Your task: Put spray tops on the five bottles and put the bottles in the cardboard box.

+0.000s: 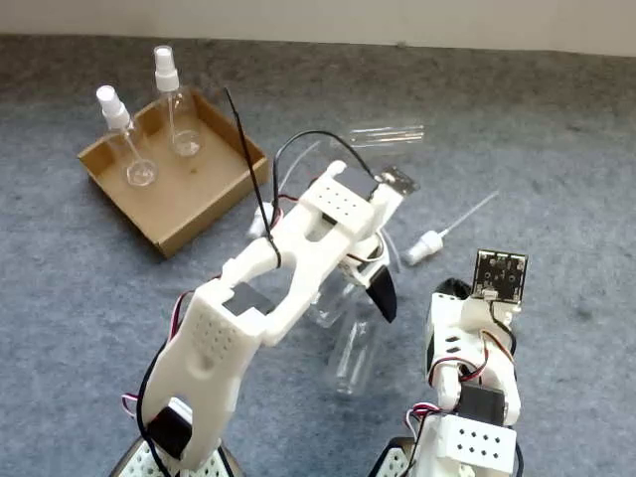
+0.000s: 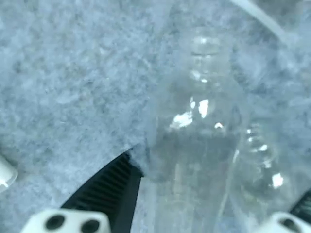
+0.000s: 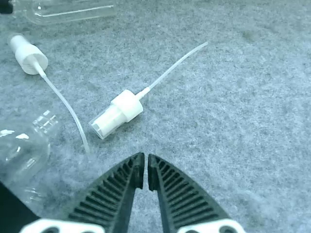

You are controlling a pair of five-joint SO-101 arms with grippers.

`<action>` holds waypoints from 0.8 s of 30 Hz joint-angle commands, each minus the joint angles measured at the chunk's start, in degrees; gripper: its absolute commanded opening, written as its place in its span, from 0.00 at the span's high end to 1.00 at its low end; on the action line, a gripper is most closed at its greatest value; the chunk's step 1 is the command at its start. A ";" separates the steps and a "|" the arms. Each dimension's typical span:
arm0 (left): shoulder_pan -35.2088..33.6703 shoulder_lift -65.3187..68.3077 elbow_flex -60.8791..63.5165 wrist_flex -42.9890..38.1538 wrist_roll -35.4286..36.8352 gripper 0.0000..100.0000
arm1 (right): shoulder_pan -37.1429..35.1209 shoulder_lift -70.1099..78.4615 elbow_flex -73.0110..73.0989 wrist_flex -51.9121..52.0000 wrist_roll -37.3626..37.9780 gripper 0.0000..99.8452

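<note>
The cardboard box (image 1: pixel 204 217) sits at the far left with two capped bottles (image 1: pixel 127 149) (image 1: pixel 179 114) standing in it. My left gripper (image 2: pixel 216 182) is open low over the carpet. A clear uncapped bottle (image 2: pixel 199 126) lies between its fingers, with a second one (image 2: pixel 265 165) beside it. In the high view these bottles (image 1: pixel 353 348) lie under the left arm's gripper (image 1: pixel 376 286). My right gripper (image 3: pixel 146 162) is shut and empty, a short way from a loose spray top (image 3: pixel 116 114) (image 1: pixel 427 245). Another spray top (image 3: pixel 28 51) and a bottle neck (image 3: pixel 29 138) lie to one side.
One more clear bottle (image 1: pixel 388 134) (image 3: pixel 63 9) lies on its side on the grey carpet beyond the arms. The right arm (image 1: pixel 477 348) stands near the front right. Open carpet stretches to the right and to the front left.
</note>
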 commanded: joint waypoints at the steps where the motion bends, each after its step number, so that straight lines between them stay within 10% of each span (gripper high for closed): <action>1: -0.48 0.13 -1.19 -0.53 0.00 0.65 | 0.48 -0.57 0.31 -1.80 0.70 0.98; 8: -0.48 0.13 -1.10 -0.44 -8.53 0.79 | 0.48 -0.57 0.31 -1.80 0.70 0.98; 24: -4.00 -2.77 -1.19 -0.44 -9.41 0.76 | 0.48 -0.57 0.31 -1.80 0.70 0.98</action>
